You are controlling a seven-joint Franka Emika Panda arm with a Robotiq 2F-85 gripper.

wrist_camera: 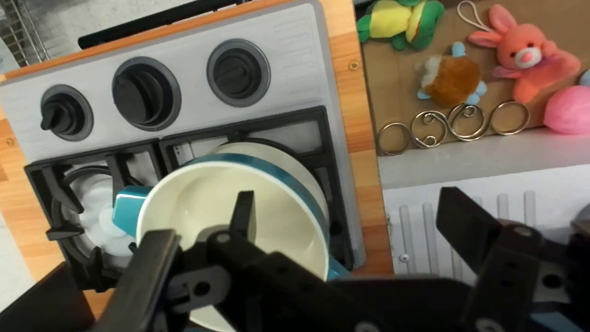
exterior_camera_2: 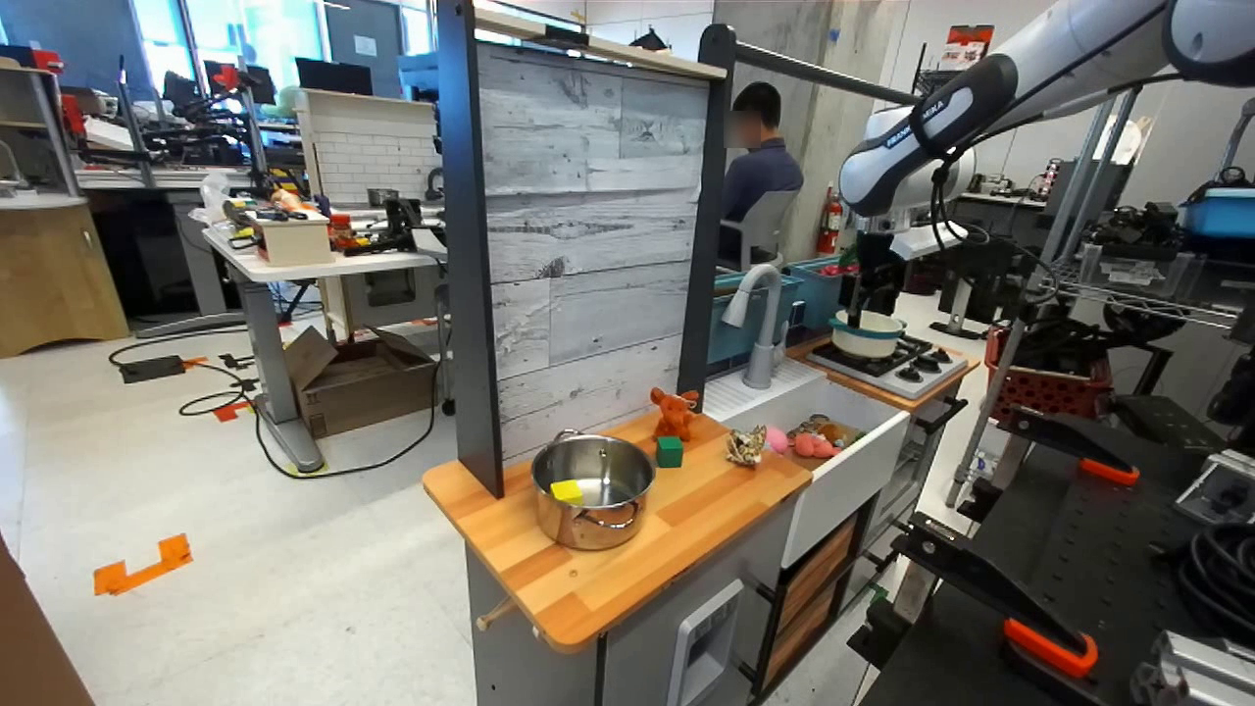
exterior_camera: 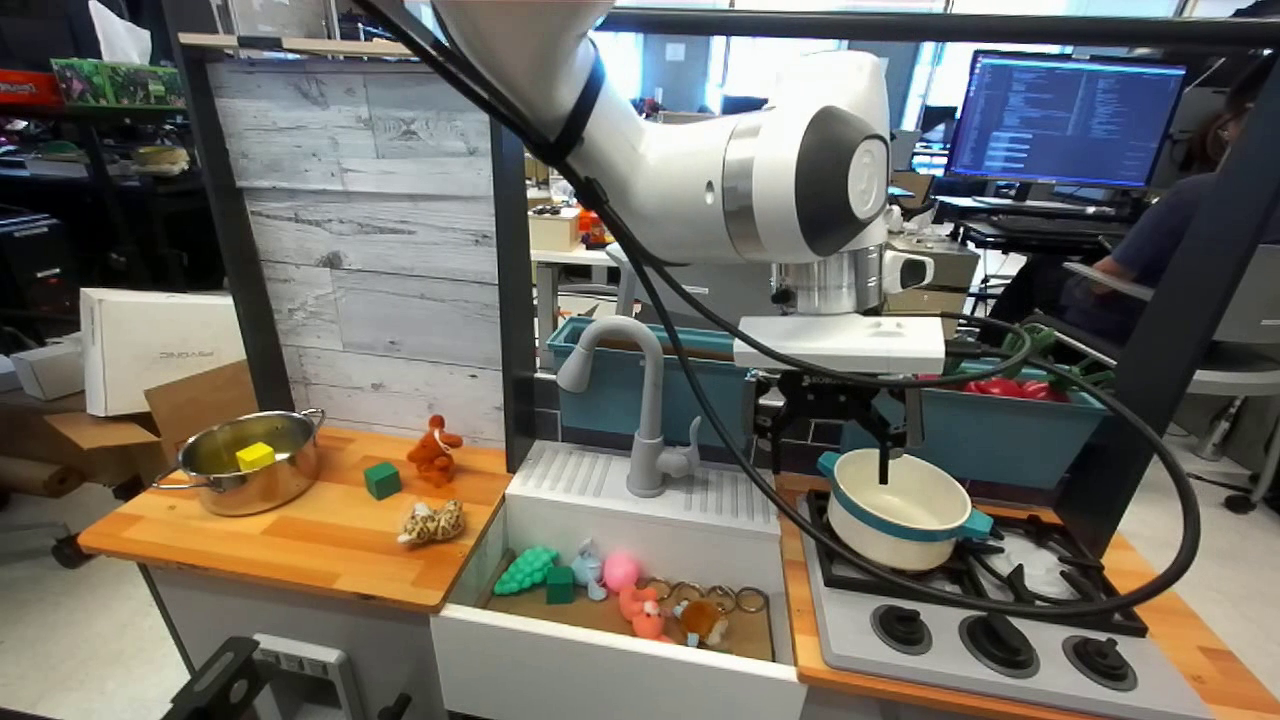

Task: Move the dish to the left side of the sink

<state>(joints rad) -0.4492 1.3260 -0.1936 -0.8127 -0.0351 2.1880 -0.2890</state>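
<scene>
The dish [exterior_camera: 880, 540] is a round cream-white pot with a teal band and teal handles. It sits upright on the stove, and it also shows in an exterior view [exterior_camera_2: 868, 345] and in the wrist view [wrist_camera: 286, 230]. My gripper [exterior_camera: 830, 465] is open with nothing between its fingers. In the wrist view the gripper [wrist_camera: 348, 200] has one finger over the dish's inside and the other outside the rim, on the sink side. I cannot tell whether a finger touches the dish. The white sink [exterior_camera: 610, 665] with its grey faucet [exterior_camera: 648, 400] is beside the stove.
Several toys, including a pink-orange rabbit [wrist_camera: 530, 55], lie in the sink. A metal pot [exterior_camera: 265, 480] with a yellow block, a green block [exterior_camera: 382, 480] and an orange toy [exterior_camera: 435, 452] are on the wooden counter. Teal bins [exterior_camera: 1000, 435] stand behind the stove [exterior_camera: 870, 650].
</scene>
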